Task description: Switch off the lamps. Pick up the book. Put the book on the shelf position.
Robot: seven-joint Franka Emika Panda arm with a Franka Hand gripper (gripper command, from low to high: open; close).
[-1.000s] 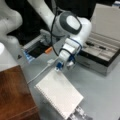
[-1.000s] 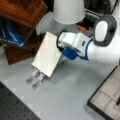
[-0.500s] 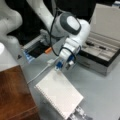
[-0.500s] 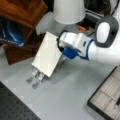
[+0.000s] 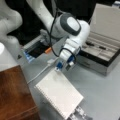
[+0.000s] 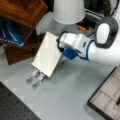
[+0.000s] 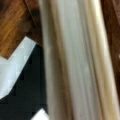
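The book (image 5: pixel 60 93) is a white spiral-bound notebook, tilted over the grey table in both front views, with its far end at my gripper (image 5: pixel 63 67). In a front view the gripper (image 6: pixel 63 56) sits open at the right edge of the book (image 6: pixel 47 55). The page edges of the book (image 7: pixel 75 62) fill the wrist view, running top to bottom. The cream-white lamp (image 6: pixel 68 11) stands just behind the gripper. The shelf position (image 5: pixel 15 95) is the dark reddish wood at a front view's bottom left, and the same wooden shelf position (image 6: pixel 22 10) sits at a front view's top left.
An open grey case (image 5: pixel 105 50) stands at a front view's right, and the case (image 6: pixel 107 97) fills a front view's bottom right. Perforated metal strips (image 6: pixel 35 77) poke out under the book's low end. A white cable (image 5: pixel 40 72) crosses the table. A blue object (image 6: pixel 10 32) lies under the wood.
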